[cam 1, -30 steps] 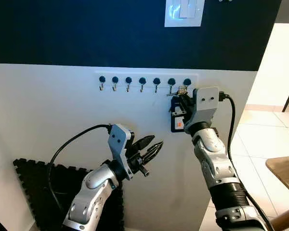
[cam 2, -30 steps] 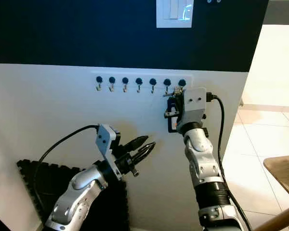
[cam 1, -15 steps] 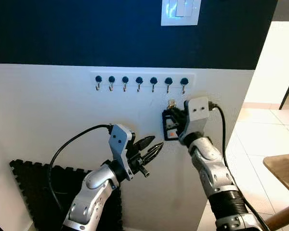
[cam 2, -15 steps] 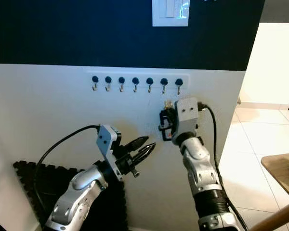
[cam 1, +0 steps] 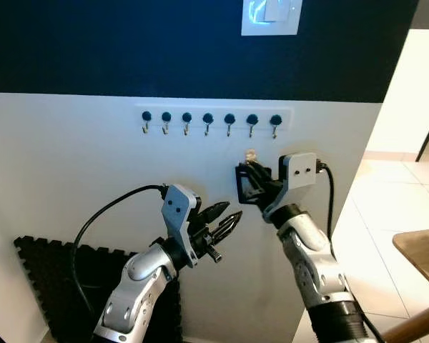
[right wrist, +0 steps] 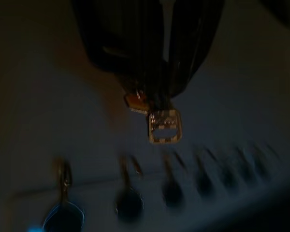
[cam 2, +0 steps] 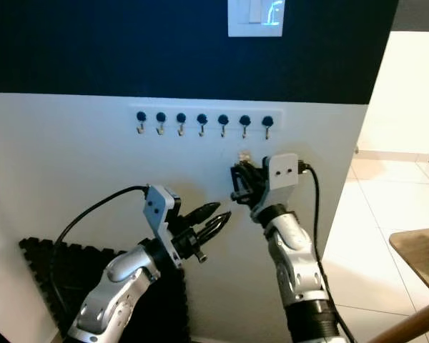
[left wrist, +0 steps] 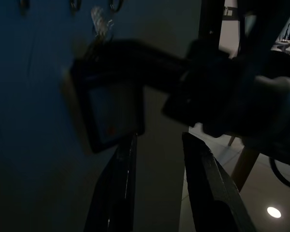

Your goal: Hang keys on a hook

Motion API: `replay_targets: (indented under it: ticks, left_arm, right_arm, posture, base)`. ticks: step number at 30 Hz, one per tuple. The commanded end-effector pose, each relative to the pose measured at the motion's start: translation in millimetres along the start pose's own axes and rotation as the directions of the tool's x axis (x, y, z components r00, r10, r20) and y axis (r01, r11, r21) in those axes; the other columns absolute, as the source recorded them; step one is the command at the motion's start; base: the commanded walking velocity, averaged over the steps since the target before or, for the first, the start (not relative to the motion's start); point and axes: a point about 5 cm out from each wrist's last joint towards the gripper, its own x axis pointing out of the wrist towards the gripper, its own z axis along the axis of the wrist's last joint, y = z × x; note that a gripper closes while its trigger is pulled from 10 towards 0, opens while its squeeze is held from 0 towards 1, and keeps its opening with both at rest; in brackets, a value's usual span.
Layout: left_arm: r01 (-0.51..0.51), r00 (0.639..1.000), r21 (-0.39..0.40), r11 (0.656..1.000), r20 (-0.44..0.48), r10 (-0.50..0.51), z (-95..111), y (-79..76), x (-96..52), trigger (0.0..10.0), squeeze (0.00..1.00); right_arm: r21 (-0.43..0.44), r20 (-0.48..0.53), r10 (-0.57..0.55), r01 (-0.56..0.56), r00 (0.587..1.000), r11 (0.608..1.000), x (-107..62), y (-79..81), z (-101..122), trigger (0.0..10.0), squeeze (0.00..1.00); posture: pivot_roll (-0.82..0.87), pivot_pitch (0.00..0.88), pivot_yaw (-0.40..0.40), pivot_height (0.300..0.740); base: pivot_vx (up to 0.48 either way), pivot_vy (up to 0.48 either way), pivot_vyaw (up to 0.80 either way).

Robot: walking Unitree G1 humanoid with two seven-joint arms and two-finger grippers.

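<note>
Brass-coloured keys (cam 1: 251,155) stick up from the right gripper (cam 1: 252,174), whose fingers are clamped on them; the nearest hooks (cam 1: 252,131) lie at twelve o'clock, just above. The left gripper (cam 1: 225,219), fingers slightly apart, hangs farther off at seven o'clock.

Right gripper (right wrist: 154,84) fingers closed on keys (right wrist: 163,126); silver key head protrudes, near blurred hook row (right wrist: 169,186), not touching.
</note>
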Motion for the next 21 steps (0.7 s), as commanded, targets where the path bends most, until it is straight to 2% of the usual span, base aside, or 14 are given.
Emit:
replay_targets:
  ticks: [1,2,4,5,6,7,8,10,11,13,14,17,19,21]
  left_arm:
    - [0.011,1.0,-0.009,1.0,-0.011,-0.011,0,0.0,-5.3,10.0,0.0]
    - [0.02,1.0,-0.01,1.0,-0.023,-0.02,-1,-0.5,-6.8,10.0,0.0]
    - [0.042,0.998,-0.011,0.999,-0.051,-0.043,-4,-2.0,-10.1,10.0,0.0]
    - [0.042,0.998,-0.011,0.999,-0.051,-0.043,-4,-2.0,-10.1,10.0,0.0]
    - [0.053,0.996,-0.01,0.999,-0.066,-0.054,-6,-2.6,-11.7,10.0,0.0]
    - [0.053,0.996,-0.01,0.999,-0.066,-0.054,-6,-2.6,-11.7,10.0,0.0]
    - [0.064,0.995,-0.007,0.998,-0.081,-0.064,-9,-3.3,-12.8,10.0,0.0]
    - [0.08,0.992,-0.006,0.997,-0.102,-0.08,-12,-4.5,-13.5,10.0,0.0]
    - [0.08,0.992,-0.006,0.997,-0.102,-0.08,-12,-4.5,-13.5,10.0,0.0]
    - [0.097,0.987,0.003,0.995,-0.131,-0.096,-16,-5.8,-13.1,10.0,0.0]
    - [0.097,0.987,0.003,0.995,-0.131,-0.096,-16,-5.8,-13.1,10.0,0.0]
    - [0.114,0.981,0.008,0.993,-0.161,-0.112,-20,-7.7,-12.9,10.0,0.0]
    - [0.119,0.979,0.008,0.993,-0.17,-0.116,-21,-8.8,-13.5,10.0,0.0]
    - [0.121,0.978,0.01,0.993,-0.173,-0.118,-21,-9.0,-13.9,10.0,0.0]
  right_arm:
    - [0.111,0.013,-0.003,0.001,1.0,0.994,-7.9,-5.4,4,10.0,0.0]
    - [0.164,-0.025,-0.009,0.013,1.0,0.986,-16.3,-11.2,2,10.0,0.0]
    - [0.112,-0.217,-0.028,0.053,0.976,0.992,-38.3,-28.3,-14,10.0,0.0]
    - [0.112,-0.217,-0.028,0.053,0.976,0.992,-38.3,-28.3,-14,10.0,0.0]
    - [0.032,-0.35,-0.028,0.042,0.936,0.999,-53.2,-36.7,-25,10.0,0.0]
    - [0.032,-0.35,-0.028,0.042,0.936,0.999,-53.2,-36.7,-25,10.0,0.0]
    - [-0.044,-0.47,-0.053,0.037,0.881,0.998,-70.6,-46.3,-37,10.0,0.0]
    - [-0.169,-0.594,-0.165,0.078,0.788,0.983,-98.2,-65.8,-50,10.0,0.0]
    - [-0.169,-0.594,-0.165,0.078,0.788,0.983,-98.2,-65.8,-50,10.0,0.0]
    - [-0.247,-0.659,-0.262,0.126,0.705,0.961,-118.1,-79.1,-61,10.0,0.0]
    - [-0.247,-0.659,-0.262,0.126,0.705,0.961,-118.1,-79.1,-61,10.0,0.0]
    - [-0.262,-0.787,-0.284,0.12,0.547,0.957,-147.5,-84.1,-85,10.0,0.0]
    - [-0.29,-0.858,-0.301,0.091,0.416,0.953,-170.7,-83.9,-102,10.0,0.0]
    - [-0.338,-0.873,-0.342,0.074,0.348,0.938,-182.6,-86.0,-108,10.0,0.0]
  posture:
    - [0.02,0.047,0.028,0.74]
    - [0.02,0.047,0.027,0.74]
    - [0.02,0.046,0.026,0.74]
    - [0.02,0.046,0.026,0.74]
    - [0.01,0.045,0.029,0.74]
    - [0.01,0.045,0.029,0.74]
    - [0.01,0.045,0.029,0.74]
    - [0.0,0.042,0.036,0.74]
    - [0.0,0.042,0.036,0.74]
    - [0.0,0.043,0.039,0.74]
    - [0.0,0.043,0.039,0.74]
    - [0.0,0.045,0.041,0.74]
    - [0.0,0.046,0.04,0.74]
    - [0.01,0.051,0.036,0.74]
  base:
    - [0.0,0.0,0.0]
    - [0.0,0.0,0.0]
    - [0.0,0.0,0.0]
    - [0.0,0.0,0.0]
    - [0.0,0.0,0.0]
    - [0.0,0.0,0.0]
    - [0.0,0.0,0.0]
    - [0.0,0.0,0.0]
    - [0.0,0.0,0.0]
    - [0.0,0.0,0.0]
    - [0.0,0.0,0.0]
    - [0.0,0.0,0.0]
    - [0.0,0.0,0.0]
    - [0.0,0.0,0.0]
